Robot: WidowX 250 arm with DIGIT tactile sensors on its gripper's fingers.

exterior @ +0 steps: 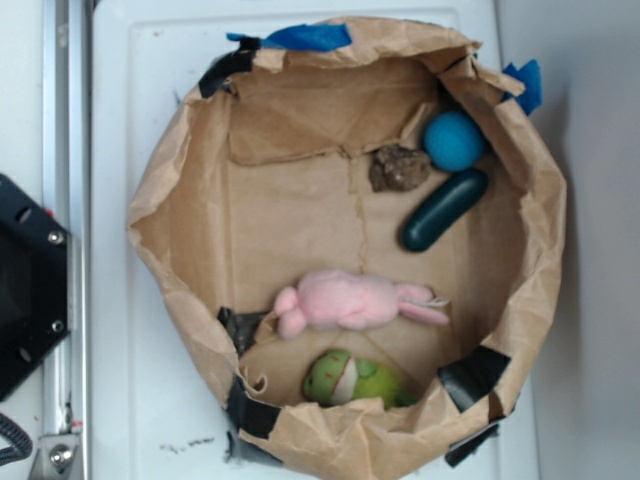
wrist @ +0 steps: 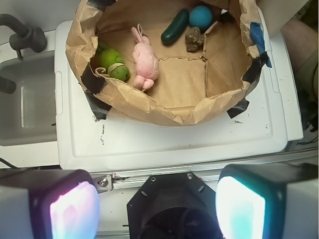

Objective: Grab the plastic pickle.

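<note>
- Inside the brown paper enclosure (exterior: 180, 190) on a white lid (exterior: 120, 380): plastic pickle (exterior: 445, 210) lies flat on the paper floor, tilted diagonally.
- Pickle sits just beside a teal-blue ball (exterior: 454, 140) and a brown lumpy clump (exterior: 400, 168).
- Pink plush toy (exterior: 350, 301) is well apart from the pickle, with a light green round toy (exterior: 352, 380) beside it.
- Gripper (wrist: 158, 206), wrist view: fingers (wrist: 72, 209) spread wide apart, nothing between them, outside the enclosure and far from the pickle.

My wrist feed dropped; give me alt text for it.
Open fingers frame the bottom edge, far short of a paper bin on a white lid. Inside: pickle, ball, brown lump, pink plush, green toy.
</note>
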